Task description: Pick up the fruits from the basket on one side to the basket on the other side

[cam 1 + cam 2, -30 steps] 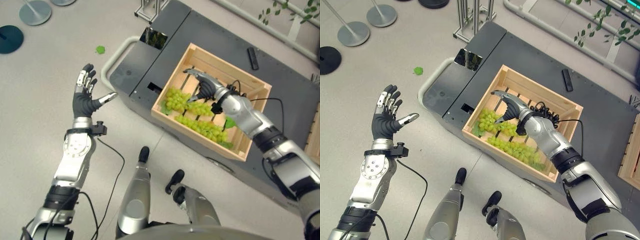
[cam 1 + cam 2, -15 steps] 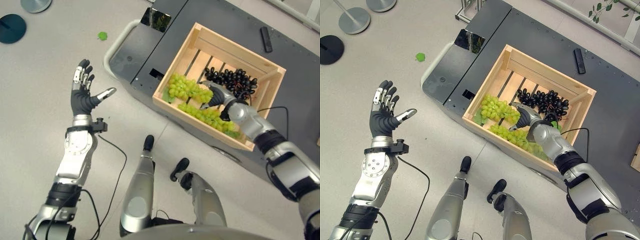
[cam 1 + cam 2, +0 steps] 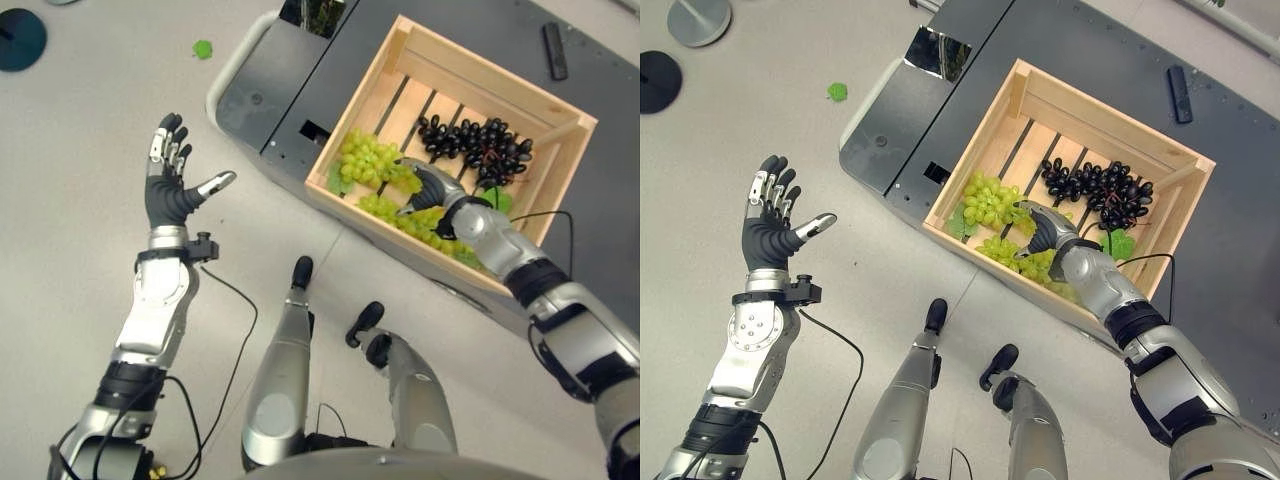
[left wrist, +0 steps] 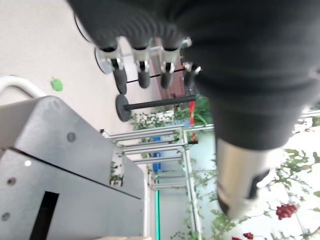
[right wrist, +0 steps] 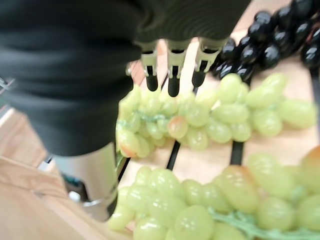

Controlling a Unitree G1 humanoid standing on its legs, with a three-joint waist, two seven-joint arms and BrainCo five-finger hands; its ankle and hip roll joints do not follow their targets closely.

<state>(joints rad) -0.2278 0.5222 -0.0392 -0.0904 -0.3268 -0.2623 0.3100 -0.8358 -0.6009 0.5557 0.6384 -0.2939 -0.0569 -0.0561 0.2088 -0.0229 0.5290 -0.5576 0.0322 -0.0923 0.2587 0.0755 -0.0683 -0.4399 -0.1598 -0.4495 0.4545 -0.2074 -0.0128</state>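
Lower and nearer the crate's front wall than a second ago, the right hand (image 3: 1045, 232) now hangs between the two green grape bunches. The front bunch (image 3: 1025, 264) lies under its palm, long axis along the front wall; the round bunch (image 3: 986, 201) sits just past its fingertips, the dark grapes (image 3: 1095, 189) beyond. Its fingers look relaxed, holding nothing. The crate (image 3: 1122, 125) rests on a grey cart (image 3: 970, 45). Well apart, the left hand (image 3: 770, 220) is spread wide. The far basket is out of frame.
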